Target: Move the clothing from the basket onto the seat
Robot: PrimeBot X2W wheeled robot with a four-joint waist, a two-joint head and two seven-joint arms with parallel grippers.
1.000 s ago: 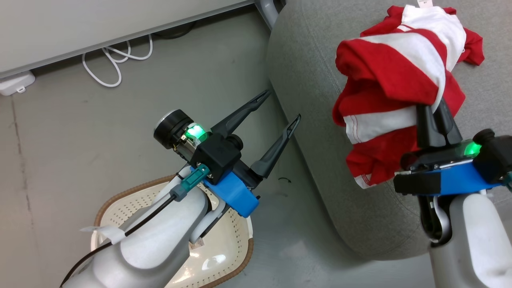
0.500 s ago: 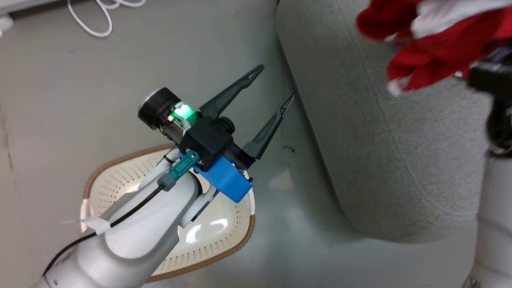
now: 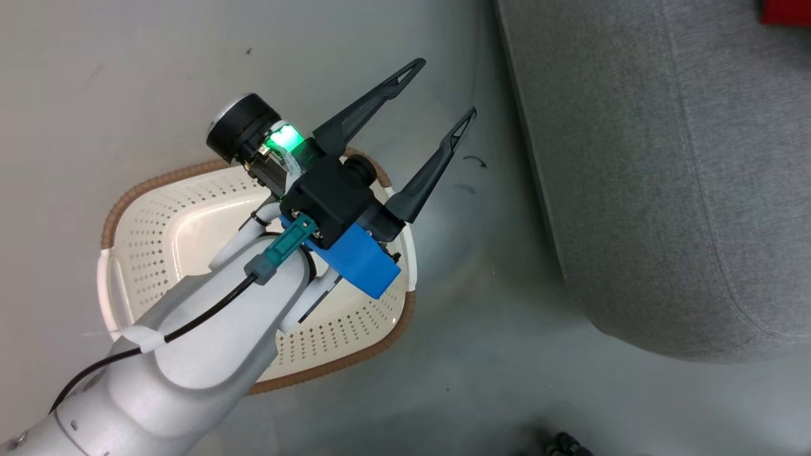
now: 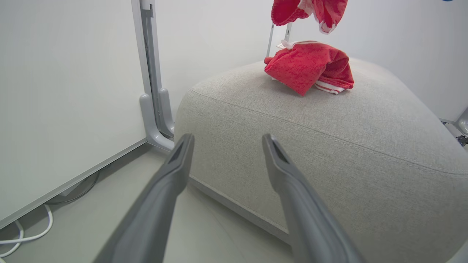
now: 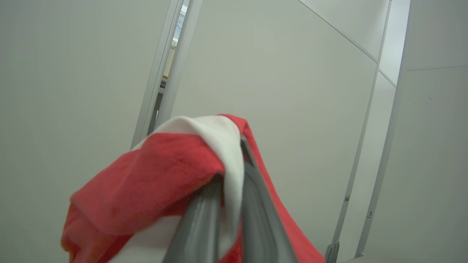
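Grey glossy floor (image 3: 95,95) runs under everything, with pale wall panels (image 5: 292,73) behind. On the floor stands the basket (image 3: 155,180), cream plastic dotted with holes and edged with a brown rim, near the rounded corner of the big grey seat (image 3: 665,190) with a strip of floor between them. The left arm reaches across the basket, and the left claw (image 3: 445,88) pokes past its rim over that strip, its two dark fingers spread wide apart with nothing between them. In the left wrist view those fingers (image 4: 172,182) point at the cushion's side. The right claw (image 5: 230,171) is pinched together on a red garment (image 5: 157,171) with a broad white stripe, which drapes over both fingers and hangs down on either side, lifted in the air against the wall. In the left wrist view its red and white folds dangle at the top edge, above a second garment (image 4: 307,65) that lies crumpled on top of the seat, white trim showing at its edge.
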